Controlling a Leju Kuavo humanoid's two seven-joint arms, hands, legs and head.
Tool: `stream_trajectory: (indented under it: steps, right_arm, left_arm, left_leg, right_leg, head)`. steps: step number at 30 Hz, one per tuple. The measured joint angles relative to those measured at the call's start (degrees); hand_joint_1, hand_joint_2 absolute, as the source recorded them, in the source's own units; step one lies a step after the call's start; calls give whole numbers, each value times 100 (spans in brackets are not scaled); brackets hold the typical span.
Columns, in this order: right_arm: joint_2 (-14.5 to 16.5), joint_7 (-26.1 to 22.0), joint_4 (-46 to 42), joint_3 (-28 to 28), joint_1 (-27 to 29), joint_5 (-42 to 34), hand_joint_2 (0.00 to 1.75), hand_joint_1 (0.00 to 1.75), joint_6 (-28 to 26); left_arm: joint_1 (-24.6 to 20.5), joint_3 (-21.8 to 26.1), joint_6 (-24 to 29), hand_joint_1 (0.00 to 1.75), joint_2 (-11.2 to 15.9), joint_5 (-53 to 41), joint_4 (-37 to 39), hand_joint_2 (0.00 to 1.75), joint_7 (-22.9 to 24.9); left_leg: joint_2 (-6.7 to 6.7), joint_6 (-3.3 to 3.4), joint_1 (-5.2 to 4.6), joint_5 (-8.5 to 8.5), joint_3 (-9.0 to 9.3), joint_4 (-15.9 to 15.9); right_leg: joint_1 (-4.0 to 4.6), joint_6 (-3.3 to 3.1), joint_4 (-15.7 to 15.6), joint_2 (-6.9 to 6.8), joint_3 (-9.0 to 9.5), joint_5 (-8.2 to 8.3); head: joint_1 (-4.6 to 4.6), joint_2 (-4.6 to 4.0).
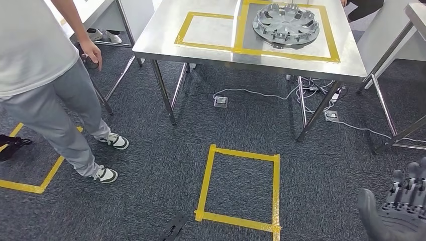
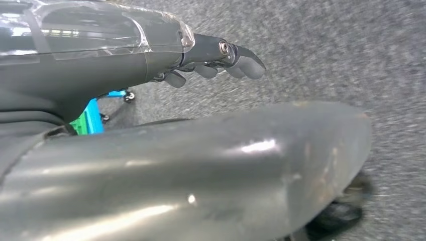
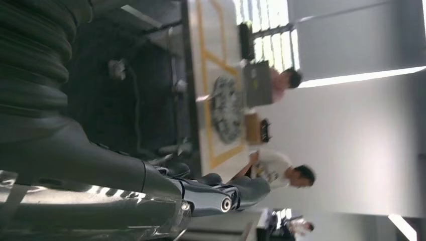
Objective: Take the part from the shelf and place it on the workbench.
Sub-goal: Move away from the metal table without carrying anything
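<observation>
The part (image 1: 286,24), a silver round wheel cover with ribbed spokes, lies flat on the steel workbench (image 1: 166,40), inside the right-hand yellow taped square. The right wrist view shows the part (image 3: 224,108) on the bench from afar. My right hand (image 1: 399,208) is low at the near right, far from the bench, fingers apart and holding nothing; the same hand (image 3: 216,193) is seen from its wrist. My left hand (image 2: 216,57) hangs over the grey carpet with its fingers stretched out and nothing in them.
A person (image 1: 45,75) in a white shirt and grey trousers stands at the left. A yellow taped square (image 1: 241,186) marks the carpet before the bench. Cables and a socket (image 1: 221,100) lie under it. Another table's legs (image 1: 387,100) stand at the right.
</observation>
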Motion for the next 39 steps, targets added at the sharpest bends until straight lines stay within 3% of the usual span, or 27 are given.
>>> stream_trajectory:
  steps: [1,2,3,5,6,8,10,12,14,15,16,17,18,20,22,24,25,26,28,30,31,32,33,35,37,39]
  right_arm:
    - [86,-204,487,-116,-27,-67,175,0,0]
    - [162,-443,1003,-228,-70,-170,175,0,0]
    - [230,-664,1528,-329,-118,-309,175,0,2]
    - [329,-879,2465,-452,-266,-687,175,0,52]
    - [370,-966,2950,-488,-375,-945,175,0,110]
    - [458,-1283,4073,-543,-642,-1472,175,0,262]
    - [530,-1629,5126,-577,-846,-1744,87,0,372]
    - [576,-1738,5943,-601,-984,-1848,0,0,444]
    - [633,-1379,6670,-622,-1105,-1992,0,0,583]
    - [672,-1005,7032,-630,-1138,-2091,0,0,673]
    - [711,-592,7411,-637,-1145,-2195,0,0,753]
    - [750,-194,7760,-648,-1138,-2293,0,0,815]
    - [784,149,8069,-662,-1135,-2379,0,0,871]
    - [835,605,8553,-694,-1185,-2502,0,0,984]
    - [869,788,8916,-713,-1282,-2589,0,0,1094]
    - [885,787,9206,-727,-1324,-2657,0,0,1186]
    - [890,750,9330,-739,-1320,-2676,0,0,1227]
    - [893,700,9434,-755,-1321,-2684,0,0,1261]
    - [900,605,9608,-790,-1351,-2668,0,0,1304]
    - [907,563,9760,-811,-1385,-2643,0,0,1323]
    - [911,558,9831,-815,-1390,-2636,0,0,1330]
    - [917,559,9899,-816,-1391,-2632,0,0,1335]
    - [921,562,9961,-817,-1392,-2629,0,0,1339]
    - [933,582,10055,-817,-1407,-2626,0,0,1344]
    - [941,613,10123,-817,-1438,-2623,0,0,1345]
    - [947,645,10192,-817,-1452,-2622,0,0,1345]
  left_arm:
    - [20,-13,10,0,-9,2,0,0,1]
    - [35,-24,18,0,-19,4,0,0,1]
    - [46,-33,23,0,-26,6,0,0,1]
    - [55,-37,33,0,-37,13,1,0,1]
    - [62,-37,43,0,-40,17,2,0,1]
    - [85,-40,69,0,-52,35,3,0,1]
    - [102,-44,82,0,-75,50,3,0,1]
    - [108,-53,89,0,-95,54,2,0,0]
    - [124,-62,108,0,-101,53,5,0,0]
    - [138,-66,118,0,-101,50,8,0,1]
    - [151,-69,124,0,-101,44,12,0,1]
    - [165,-73,118,0,-103,31,15,0,1]
    - [180,-77,104,0,-105,13,16,0,1]
    - [216,-103,57,0,-105,-28,21,0,0]
    - [258,-150,4,0,-98,-70,28,0,0]
    - [284,-192,-34,0,-97,-145,33,0,2]
    - [283,-217,-41,0,-98,-196,34,0,2]
    - [277,-247,-36,0,-102,-249,34,0,1]
    - [272,-316,-4,0,-109,-339,36,0,-1]
    - [286,-383,29,0,-114,-404,42,0,-1]
    - [292,-417,37,0,-116,-427,46,0,0]
    - [296,-449,39,0,-121,-448,50,0,1]
    - [296,-478,37,0,-126,-461,52,0,1]
    - [292,-523,20,0,-138,-474,53,0,0]
    - [292,-574,-7,0,-149,-478,57,0,-1]
    - [295,-607,-27,0,-162,-479,63,0,35]
  left_leg:
    - [2,-9,-1,40,19,80]
    - [7,-14,0,168,144,-49]
    - [16,-14,1,336,362,-361]
    - [39,17,-8,502,809,-1051]
    - [47,42,-13,512,924,-1258]
    - [46,104,-23,497,947,-1357]
    - [35,175,-3,524,932,-1395]
    - [39,241,19,566,909,-1427]
    - [68,267,15,583,880,-1426]
    - [86,270,13,585,875,-1425]
    - [101,271,13,586,873,-1423]
    - [120,270,13,585,876,-1421]
    - [149,265,12,582,884,-1420]
    - [260,238,-10,567,896,-1416]
    - [431,190,-50,550,895,-1407]
    - [612,133,-64,527,911,-1402]
    - [568,98,-50,480,920,-1377]
    - [429,72,-33,378,893,-1277]
    - [63,44,-5,8,668,-729]
    - [-32,51,-3,-332,331,18]
    - [-27,57,-3,-363,249,204]
    - [-26,70,-3,-282,272,179]
    - [-50,88,-2,-110,407,-60]
    - [-326,131,15,232,808,-797]
    - [-553,151,29,333,1022,-1217]
    - [-461,172,26,332,1032,-1270]
  right_leg:
    - [0,6,23,-3,-54,23]
    - [-2,16,54,-5,-103,37]
    - [-7,30,95,-10,-146,40]
    - [-2,73,191,-25,-232,27]
    - [4,100,233,-30,-265,23]
    - [14,156,267,-30,-300,41]
    - [5,215,314,-22,-330,-8]
    - [-27,296,702,0,-504,-280]
    - [-67,371,1454,15,-830,-651]
    - [-82,393,1753,15,-951,-748]
    - [-95,404,1875,14,-994,-739]
    - [-105,405,1769,8,-936,-616]
    - [-112,398,1460,-25,-792,-407]
    - [-81,367,690,-265,-462,-43]
    - [-29,298,325,-430,-345,54]
    - [-13,214,299,-304,-376,61]
    - [-19,173,284,-226,-382,84]
    - [-26,128,267,-155,-384,109]
    - [-31,53,246,-21,-401,155]
    - [-8,17,256,124,-437,178]
    - [6,10,268,195,-452,185]
    - [16,9,286,265,-466,188]
    - [21,11,308,335,-475,189]
    - [26,35,372,470,-506,178]
    - [18,94,433,609,-569,176]
    - [-6,170,446,768,-631,209]
  head:
    - [0,0]
    - [0,0]
    - [0,0]
    - [1,0]
    - [-1,0]
    - [-3,-1]
    - [2,-1]
    - [10,0]
    - [15,0]
    - [15,0]
    - [15,0]
    - [16,0]
    - [17,0]
    - [18,0]
    - [18,0]
    - [17,0]
    - [15,0]
    - [14,0]
    - [6,0]
    - [1,0]
    - [1,0]
    - [1,0]
    - [1,0]
    - [1,0]
    - [2,0]
    - [3,0]
